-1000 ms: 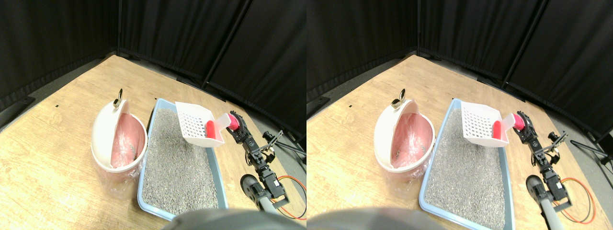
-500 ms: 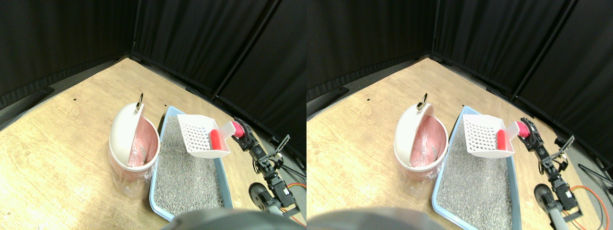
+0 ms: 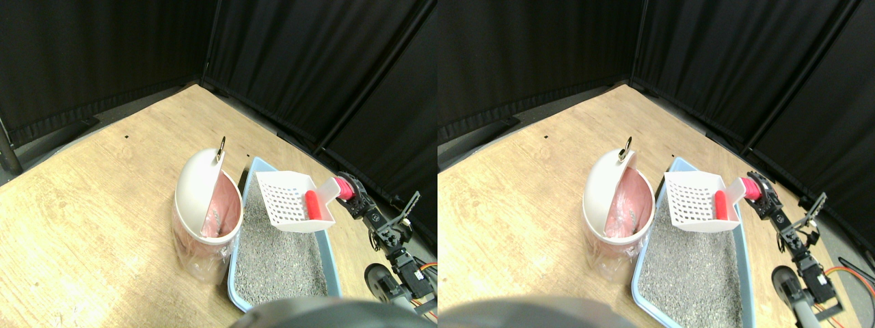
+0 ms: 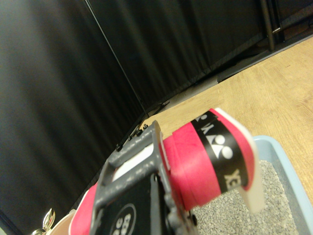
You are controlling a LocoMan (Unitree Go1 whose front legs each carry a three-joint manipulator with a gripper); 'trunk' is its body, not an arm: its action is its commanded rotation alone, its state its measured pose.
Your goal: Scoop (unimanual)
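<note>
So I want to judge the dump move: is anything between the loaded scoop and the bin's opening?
Nothing visible blocks it. The white scoop, carrying the red piece, hangs above the litter tray, and the bin stands just beside that tray. Its domed lid is tipped up, leaving the pink-lined mouth facing the scoop.

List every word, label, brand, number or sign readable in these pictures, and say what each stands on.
Black band on the pink wrapped handle: white lettering and a logo, turned and cut off by the wrap; no whole word reads.
Scoop, litter tray, bin, wooden floor, black curtains: no text seen in either view.
</note>
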